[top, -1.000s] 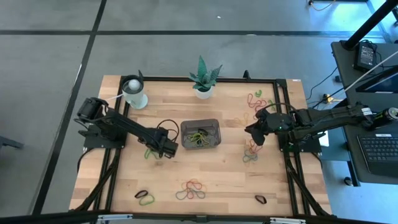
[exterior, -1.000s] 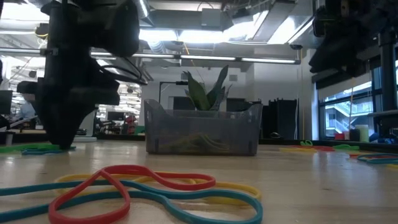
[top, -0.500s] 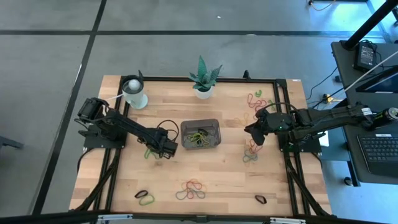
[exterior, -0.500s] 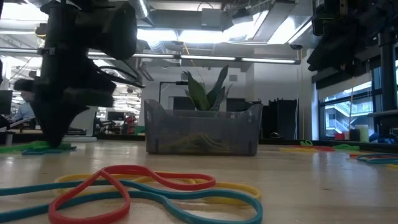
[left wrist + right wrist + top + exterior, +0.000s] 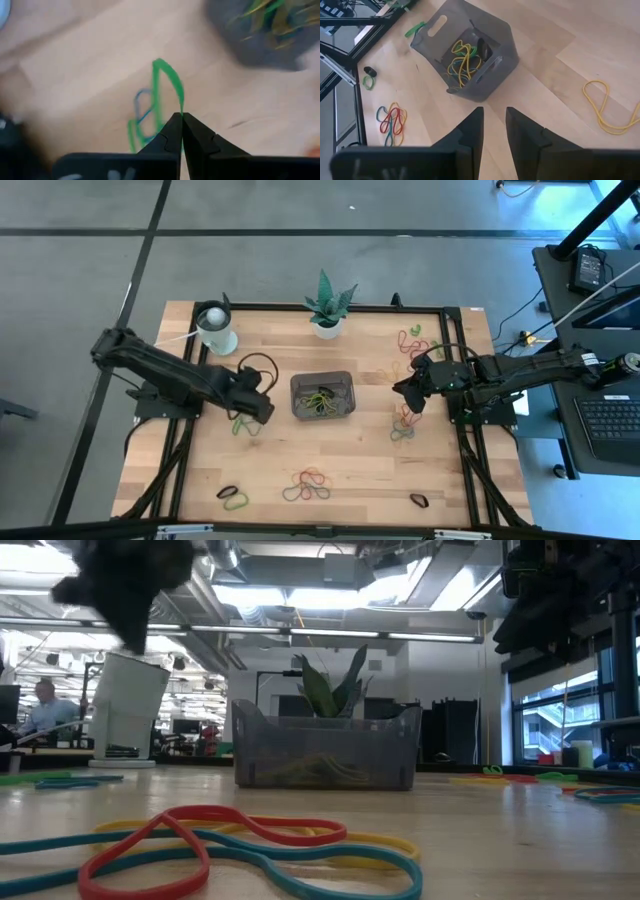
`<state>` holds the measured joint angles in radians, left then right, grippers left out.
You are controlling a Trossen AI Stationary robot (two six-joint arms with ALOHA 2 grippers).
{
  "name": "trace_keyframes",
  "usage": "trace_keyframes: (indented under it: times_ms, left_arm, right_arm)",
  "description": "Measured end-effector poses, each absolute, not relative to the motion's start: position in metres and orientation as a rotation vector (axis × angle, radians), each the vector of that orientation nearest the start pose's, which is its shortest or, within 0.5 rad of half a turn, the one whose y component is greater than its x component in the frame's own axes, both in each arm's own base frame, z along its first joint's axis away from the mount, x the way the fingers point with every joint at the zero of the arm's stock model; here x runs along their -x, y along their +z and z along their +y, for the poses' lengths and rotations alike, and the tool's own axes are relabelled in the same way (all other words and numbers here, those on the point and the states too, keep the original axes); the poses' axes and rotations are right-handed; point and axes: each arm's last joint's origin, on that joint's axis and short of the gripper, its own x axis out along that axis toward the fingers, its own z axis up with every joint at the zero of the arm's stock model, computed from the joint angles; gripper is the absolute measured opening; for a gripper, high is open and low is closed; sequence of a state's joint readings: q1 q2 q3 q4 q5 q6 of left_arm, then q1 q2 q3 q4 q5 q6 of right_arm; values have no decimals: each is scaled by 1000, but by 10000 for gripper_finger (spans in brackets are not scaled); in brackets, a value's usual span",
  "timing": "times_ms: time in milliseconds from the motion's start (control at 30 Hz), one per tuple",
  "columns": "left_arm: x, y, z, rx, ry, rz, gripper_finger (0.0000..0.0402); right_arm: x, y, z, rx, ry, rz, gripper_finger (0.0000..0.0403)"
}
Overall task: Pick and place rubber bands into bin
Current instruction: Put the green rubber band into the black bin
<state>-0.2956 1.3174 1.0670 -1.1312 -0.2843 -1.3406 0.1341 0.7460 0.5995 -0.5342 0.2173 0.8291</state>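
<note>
The bin (image 5: 322, 396) is a small dark grey see-through tray with rounded corners and low walls, sitting near the middle of the tabletop (image 5: 360, 460); a tangle of yellow and green rubber bands (image 5: 318, 399) lies inside it. More loops are scattered around: a red, yellow and blue cluster (image 5: 308, 485) toward the front edge, a pile near the right arm (image 5: 403, 425), and a green-and-blue pair (image 5: 242, 425) left of the bin.

The left claw (image 5: 258, 406) hangs just left of the bin, its tips pressed together on a green band (image 5: 167, 87) — only the left wrist view shows this, the loop stretched up from the wood beside a blue one (image 5: 142, 105). From above the band in the grip is too thin to make out.

The right claw (image 5: 412, 394) waits to the right of the bin, fingers (image 5: 472, 127) apart with nothing between them — its wrist view shows the bin's cut-out handles (image 5: 437, 25). The low view alone shows the bin's wall (image 5: 325, 745) side-on.
</note>
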Motion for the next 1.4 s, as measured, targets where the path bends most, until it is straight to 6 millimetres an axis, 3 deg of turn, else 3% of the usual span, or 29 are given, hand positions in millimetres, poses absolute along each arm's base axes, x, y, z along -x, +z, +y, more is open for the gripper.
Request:
trace_keyframes:
  times_ms: [233, 533, 700, 933, 1167, 1400]
  left_arm:
    - [-232, 313, -54, 588, 720, 885, 2]
    - [-291, 341, -40, 329, 611, 900, 2]
    - [-332, 335, -30, 266, 525, 886, 2]
    - [-374, 300, -24, 291, 413, 917, 2]
    - [-390, 266, -26, 283, 416, 1012, 2]
    - [-393, 261, -27, 336, 425, 1024, 33]
  right_arm:
    - [-151, 246, 14, -679, -350, 592, 85]
    - [-151, 246, 14, -684, -353, 592, 85]
    - [-151, 246, 14, -685, -353, 591, 85]
    - [-151, 246, 14, -704, -359, 589, 85]
    - [-151, 246, 14, -713, -362, 588, 85]
    - [-151, 245, 14, -702, -365, 602, 85]
